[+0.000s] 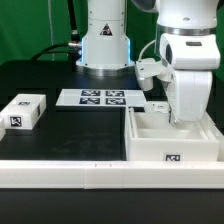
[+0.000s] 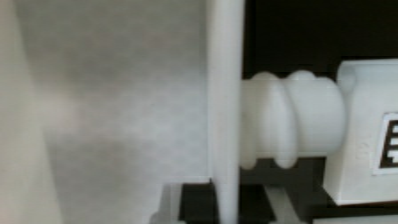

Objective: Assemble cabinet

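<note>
The large white plastic cabinet box (image 1: 145, 148) lies open side up on the black surface (image 1: 60, 135) at the exterior view's right. It seems to sit against the long white rail (image 1: 60, 172) along the front, probably so it cannot slide while parts go in. The white two-finger gripper (image 1: 181, 120) reaches down into its cavity near the far wall. The jaws are nearly closed and most likely holding something. The wrist view shows a thin white wall edge (image 2: 222, 100) beside a ribbed white peg (image 2: 290, 115), which suggests alignment work. A small white tagged block (image 1: 22, 112) waits well apart at the exterior view's left, near the flat white marker board (image 1: 95, 97).
</note>
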You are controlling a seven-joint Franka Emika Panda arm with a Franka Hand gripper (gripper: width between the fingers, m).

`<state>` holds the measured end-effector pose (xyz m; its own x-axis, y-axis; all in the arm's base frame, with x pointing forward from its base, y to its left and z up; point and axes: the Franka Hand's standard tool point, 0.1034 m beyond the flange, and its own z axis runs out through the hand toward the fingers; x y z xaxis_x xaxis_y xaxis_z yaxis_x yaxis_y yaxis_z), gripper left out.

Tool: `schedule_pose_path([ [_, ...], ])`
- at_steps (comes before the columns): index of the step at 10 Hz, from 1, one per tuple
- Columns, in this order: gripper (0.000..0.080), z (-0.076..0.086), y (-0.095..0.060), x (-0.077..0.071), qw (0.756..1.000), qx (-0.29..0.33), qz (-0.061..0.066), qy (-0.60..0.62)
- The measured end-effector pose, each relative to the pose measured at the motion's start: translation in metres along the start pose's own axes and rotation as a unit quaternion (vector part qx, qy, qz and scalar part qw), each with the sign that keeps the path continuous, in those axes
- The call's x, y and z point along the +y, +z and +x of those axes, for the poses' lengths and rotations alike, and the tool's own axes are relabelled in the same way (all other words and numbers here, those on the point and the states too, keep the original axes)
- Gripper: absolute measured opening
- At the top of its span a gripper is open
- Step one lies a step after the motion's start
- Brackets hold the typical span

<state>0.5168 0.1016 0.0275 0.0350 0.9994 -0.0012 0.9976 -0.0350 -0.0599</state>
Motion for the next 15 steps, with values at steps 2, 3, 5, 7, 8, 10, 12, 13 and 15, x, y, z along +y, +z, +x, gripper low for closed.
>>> schedule_pose_path([
  [2,0.0035,0.0103,0.0005,0.0006,1.0,0.002,0.004,-0.008],
  [3,0.0036,0.0096,-0.0001,0.001,1.0,0.0,0.008,-0.015],
  [5,0.0036,0.0122,-0.0014,0.0011,1.0,-0.002,0.015,-0.013],
  [7,0.0289,0.0109,-0.0003,0.0005,1.0,-0.002,0.016,-0.011],
  [8,0.0472,0.0106,-0.0003,0.0005,1.0,-0.002,0.016,-0.011],
  [10,0.0618,0.01,-0.0002,0.0006,1.0,-0.002,0.016,-0.011],
  [12,0.079,0.0097,-0.0001,0.0006,1.0,-0.002,0.016,-0.01],
  [13,0.0797,0.0095,-0.0001,0.0006,1.0,-0.002,0.016,-0.01],
  [15,0.0797,0.0055,-0.0064,-0.0038,1.0,-0.004,0.015,-0.008],
])
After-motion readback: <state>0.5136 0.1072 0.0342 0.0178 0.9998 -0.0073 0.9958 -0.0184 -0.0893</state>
